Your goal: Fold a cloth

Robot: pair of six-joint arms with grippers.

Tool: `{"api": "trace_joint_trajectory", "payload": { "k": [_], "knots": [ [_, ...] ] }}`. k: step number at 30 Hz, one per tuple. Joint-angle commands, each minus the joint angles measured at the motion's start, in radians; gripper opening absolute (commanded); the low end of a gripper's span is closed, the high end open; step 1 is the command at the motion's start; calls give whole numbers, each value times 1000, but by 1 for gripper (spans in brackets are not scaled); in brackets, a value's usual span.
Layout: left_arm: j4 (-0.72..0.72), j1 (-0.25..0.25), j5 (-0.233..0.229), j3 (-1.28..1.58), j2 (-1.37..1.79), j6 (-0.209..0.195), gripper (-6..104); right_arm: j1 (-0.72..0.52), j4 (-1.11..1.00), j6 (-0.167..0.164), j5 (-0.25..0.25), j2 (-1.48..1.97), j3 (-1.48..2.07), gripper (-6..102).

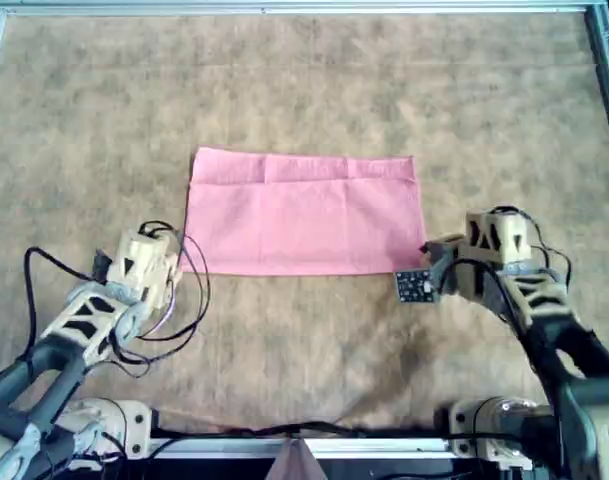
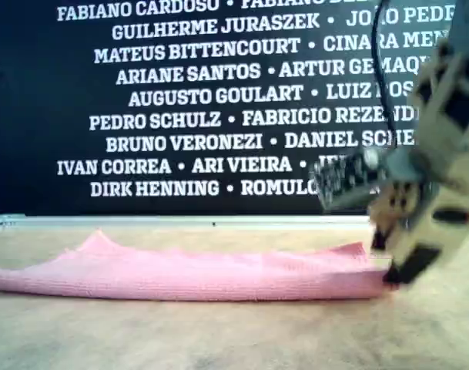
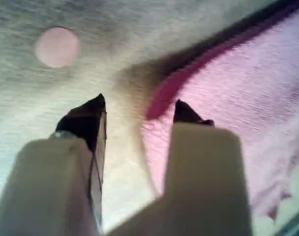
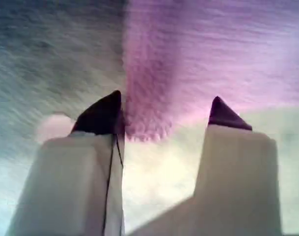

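Cloth (image 1: 304,213) lies folded once, mid-mat (image 1: 304,90). Left gripper (image 1: 174,262) and right gripper (image 1: 429,262), jaws spread, empty, sit at its 2 near corners. I judge the next fold needs both layers pinched at each corner, lifted evenly together.
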Motion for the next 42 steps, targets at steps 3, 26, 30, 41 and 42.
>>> {"api": "trace_joint_trajectory", "payload": {
  "k": [3, 26, 30, 41, 42],
  "knots": [
    [-9, 18, -8, 17, 186, 5, 50, -9, 18, -2, 6, 327, 104, 69],
    [-28, 296, -9, 399, 1040, 2, 50, -365, 17, 2, 8, 1302, 650, 70],
    [-23, 275, -6, 422, 1040, 2, 49, -362, 17, -2, -8, 1304, 667, 70],
    [-25, 267, -6, 532, 1040, 2, 50, -264, 18, 0, -9, 1285, 647, 70],
    [-21, 267, -6, 543, 1039, 2, 50, -249, 18, 0, -9, 1285, 652, 70]
  ]
}}
